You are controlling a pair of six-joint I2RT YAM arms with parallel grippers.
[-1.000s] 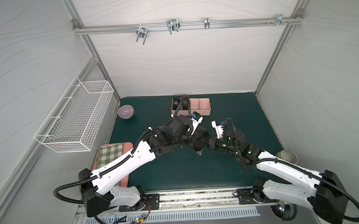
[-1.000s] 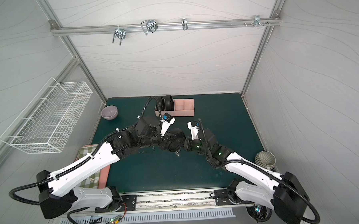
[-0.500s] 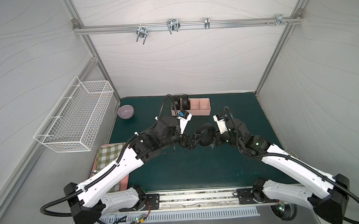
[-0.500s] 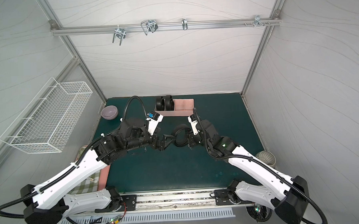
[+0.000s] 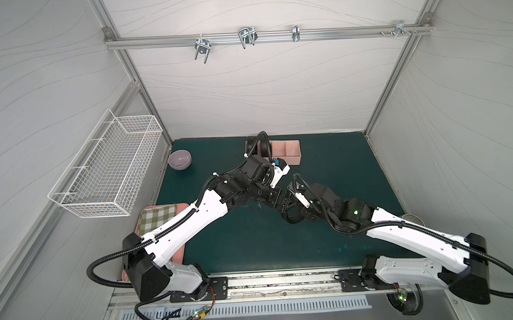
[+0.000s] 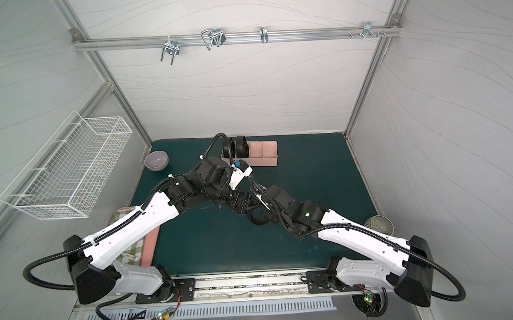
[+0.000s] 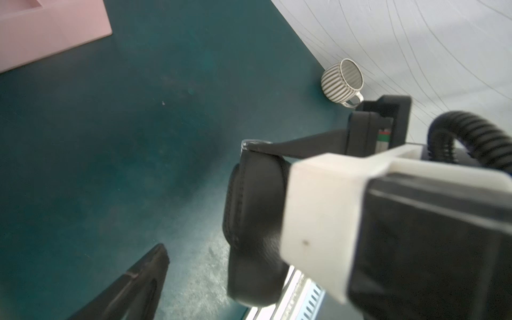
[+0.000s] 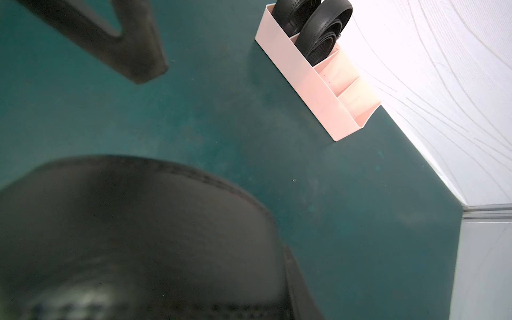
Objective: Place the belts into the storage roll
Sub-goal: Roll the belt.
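Coil of the third belt (image 7: 255, 216) sits clamped in the right gripper (image 5: 297, 208), over the worktop (image 8: 221, 138) and well short of the storage roll (image 8: 304, 83). The left gripper (image 5: 284, 201) stands open just beside it, holding nothing. Two belts (image 8: 318, 30) fill the compartments at one end of the roll. Best to carry the coil upright with a firm pinch so it cannot unwind, then lower it into the free compartment (image 8: 336, 73) next to them.

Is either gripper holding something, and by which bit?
The right gripper holds a rolled-up black belt, one finger lying along the coil's outer side; the other is hidden. The left gripper is open and empty.
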